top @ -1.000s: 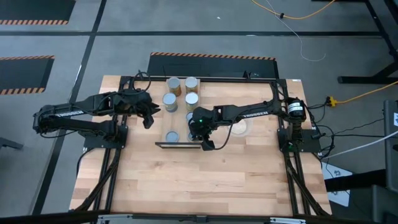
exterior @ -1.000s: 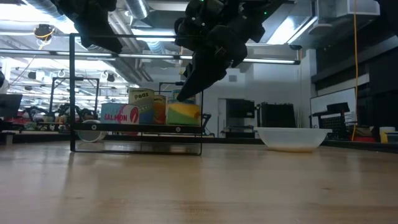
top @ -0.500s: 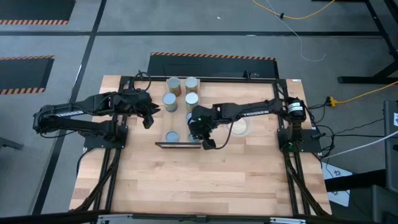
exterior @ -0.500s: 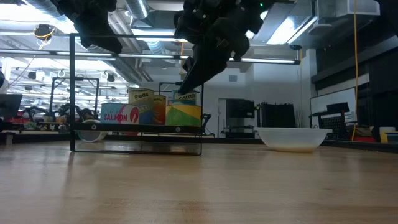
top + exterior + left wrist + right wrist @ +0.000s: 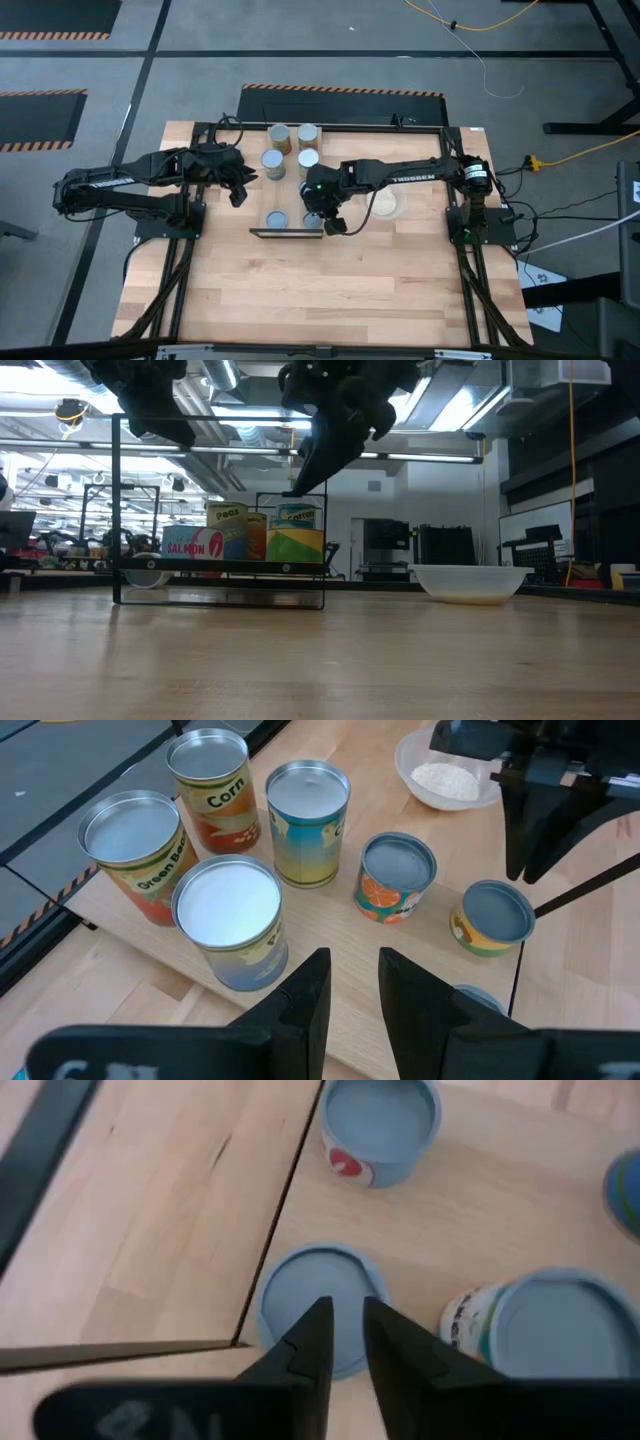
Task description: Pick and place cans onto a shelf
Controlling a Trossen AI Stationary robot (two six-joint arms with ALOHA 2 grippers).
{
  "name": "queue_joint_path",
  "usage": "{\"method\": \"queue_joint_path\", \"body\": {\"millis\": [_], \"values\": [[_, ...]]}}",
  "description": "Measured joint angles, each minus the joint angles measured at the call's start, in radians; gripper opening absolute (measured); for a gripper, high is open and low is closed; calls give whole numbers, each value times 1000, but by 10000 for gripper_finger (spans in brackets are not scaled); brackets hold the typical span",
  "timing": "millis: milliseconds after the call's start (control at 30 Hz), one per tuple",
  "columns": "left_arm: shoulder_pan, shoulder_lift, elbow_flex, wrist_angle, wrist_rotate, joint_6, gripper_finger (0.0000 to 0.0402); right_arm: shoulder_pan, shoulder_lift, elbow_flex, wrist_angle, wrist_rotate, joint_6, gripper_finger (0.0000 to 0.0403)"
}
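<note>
Cans on shelf

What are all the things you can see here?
cans: about eight, silver or light-blue tops, on the shelf
shelf: one, light wood with black frame, at the table's back middle
bowl: one, clear with pale powder, right of the shelf
table: one, light wood
left gripper: open, hovering beside the tall cans
right gripper: open, above a flat can at the shelf's front corner
</note>
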Motion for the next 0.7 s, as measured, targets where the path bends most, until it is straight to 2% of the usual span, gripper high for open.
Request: {"method": "queue_joint_path", "body": {"millis": [300, 400, 700], "values": [[0, 0, 0, 0, 0, 0, 80, -23, 2, 0, 0, 1, 281, 130], [0, 0, 0, 0, 0, 1, 80, -30, 6, -10, 0, 2, 334, 133], [0, 0, 0, -1, 0, 0, 80, -32, 6, -65, 18, 1, 335, 134]]}}
